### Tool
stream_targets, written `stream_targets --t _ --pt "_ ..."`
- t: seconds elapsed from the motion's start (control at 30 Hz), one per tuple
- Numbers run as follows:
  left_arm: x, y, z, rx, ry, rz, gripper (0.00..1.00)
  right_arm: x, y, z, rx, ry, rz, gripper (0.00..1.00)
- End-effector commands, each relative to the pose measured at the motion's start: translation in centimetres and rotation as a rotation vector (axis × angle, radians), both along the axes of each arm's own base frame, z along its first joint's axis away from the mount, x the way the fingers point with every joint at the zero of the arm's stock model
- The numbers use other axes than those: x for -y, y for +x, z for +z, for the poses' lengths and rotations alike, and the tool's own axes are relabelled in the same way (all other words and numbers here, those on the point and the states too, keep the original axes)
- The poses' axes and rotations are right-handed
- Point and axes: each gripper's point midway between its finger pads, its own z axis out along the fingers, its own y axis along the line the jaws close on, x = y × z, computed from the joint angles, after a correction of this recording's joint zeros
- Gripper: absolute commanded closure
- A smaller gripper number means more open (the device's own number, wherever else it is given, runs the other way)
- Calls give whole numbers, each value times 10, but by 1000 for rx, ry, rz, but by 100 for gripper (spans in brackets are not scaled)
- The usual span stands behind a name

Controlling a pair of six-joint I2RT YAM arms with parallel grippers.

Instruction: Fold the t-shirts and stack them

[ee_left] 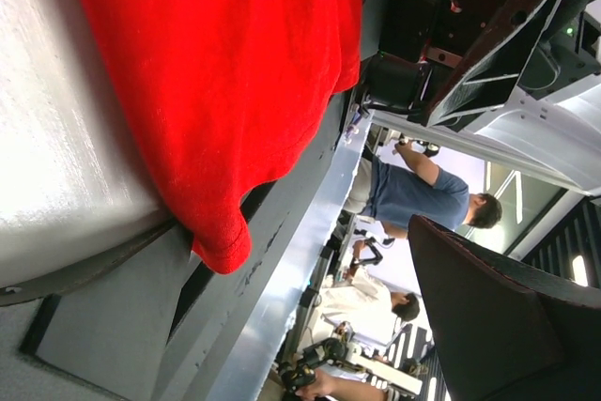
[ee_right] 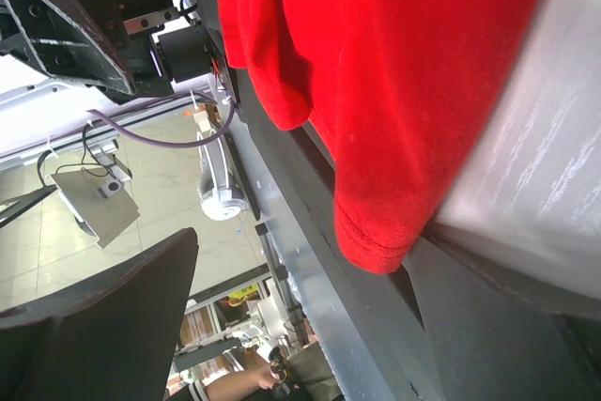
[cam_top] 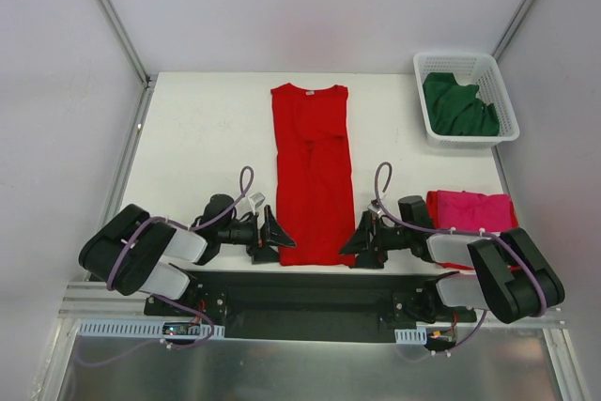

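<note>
A bright red t-shirt lies as a long narrow strip down the middle of the table, collar at the far end. Its near hem corners hang slightly over the table's front edge. My left gripper sits low at the hem's left corner, jaws open, and holds nothing. My right gripper mirrors it at the right corner, also open and holding nothing. A folded magenta-pink t-shirt lies on the near right, partly behind my right arm. A dark green t-shirt is bunched in the basket.
A white lattice basket stands at the table's far right corner. Metal frame posts rise at the back corners. A black base plate and an aluminium rail run along the front edge. People stand beyond the table.
</note>
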Motion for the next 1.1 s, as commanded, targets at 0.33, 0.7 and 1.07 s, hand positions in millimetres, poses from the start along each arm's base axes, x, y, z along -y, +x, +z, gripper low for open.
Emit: stream_targets --t 0.33,0.7,1.07 --pt "-2 -22 -29 -150 81 11 1 52 -45 -82 -238 -447 -105 4" --pt "-1 -23 -32 -167 87 3 5 50 -33 -86 -250 -461 -117 2" --pt "-3 -20 -34 -143 134 -12 42 51 -35 -88 -250 -467 -116 39"
